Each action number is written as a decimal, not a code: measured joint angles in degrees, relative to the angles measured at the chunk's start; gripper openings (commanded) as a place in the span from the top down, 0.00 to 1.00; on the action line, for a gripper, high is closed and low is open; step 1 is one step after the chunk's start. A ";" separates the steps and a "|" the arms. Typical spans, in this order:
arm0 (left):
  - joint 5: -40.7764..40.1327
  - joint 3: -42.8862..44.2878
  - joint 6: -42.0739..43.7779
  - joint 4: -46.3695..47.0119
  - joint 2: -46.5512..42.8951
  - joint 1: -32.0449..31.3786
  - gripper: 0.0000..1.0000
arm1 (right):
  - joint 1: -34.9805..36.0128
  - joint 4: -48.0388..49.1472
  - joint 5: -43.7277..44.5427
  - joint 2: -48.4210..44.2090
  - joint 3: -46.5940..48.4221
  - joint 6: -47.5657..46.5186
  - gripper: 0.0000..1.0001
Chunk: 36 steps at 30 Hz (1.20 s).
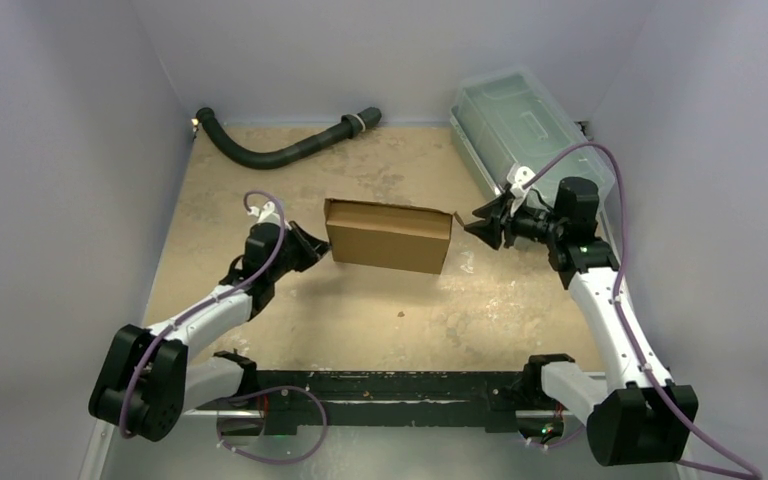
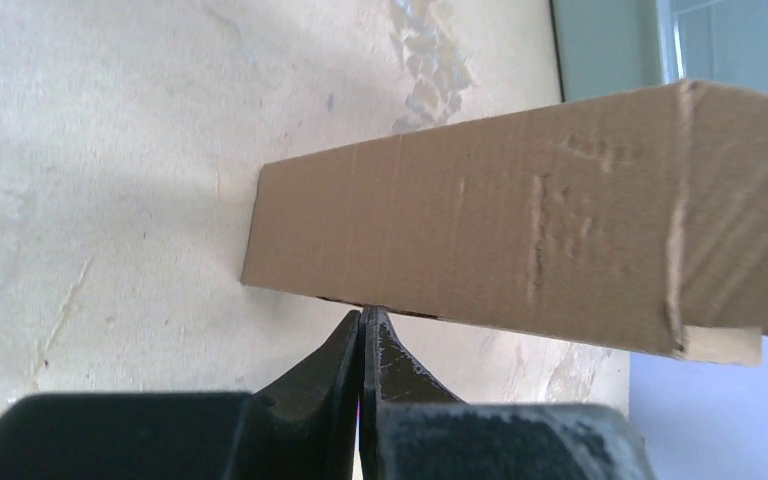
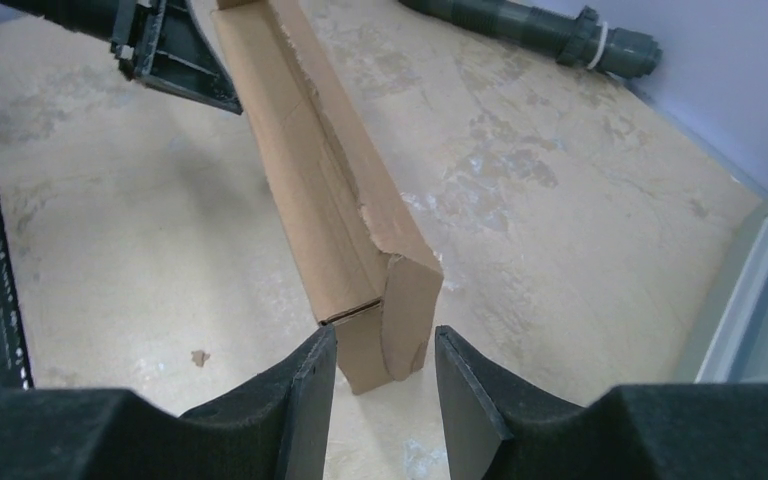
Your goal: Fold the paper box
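Observation:
The paper box is a brown cardboard box folded into a long narrow shape, standing on its long side in the middle of the table. My left gripper is shut, and its tips touch the edge of the box at its left end; no cardboard shows between the fingers. My right gripper is open at the box's right end. In the right wrist view its jaws stand on either side of the end flap without touching it.
A clear greenish plastic lidded bin stands at the back right, close behind my right arm, and its edge shows beside my right gripper. A black corrugated hose lies along the back. Grey walls close in on three sides.

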 measured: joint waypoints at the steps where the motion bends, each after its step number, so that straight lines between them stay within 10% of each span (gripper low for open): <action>1: 0.35 0.26 0.26 0.44 0.04 0.63 0.99 | -0.28 0.81 0.33 -0.02 -0.15 1.27 0.57; 13: 7.39 -1.60 2.34 -2.67 -14.23 1.88 0.97 | -1.64 12.15 12.35 -2.23 -3.80 14.03 0.86; 22: 14.73 -9.09 -4.20 -4.94 -29.44 0.35 0.93 | 5.35 16.02 22.69 10.88 -3.34 18.75 0.90; 36: 10.03 -9.01 -6.86 7.32 -10.82 -6.88 0.92 | 9.01 16.94 21.14 20.63 -1.57 23.37 0.95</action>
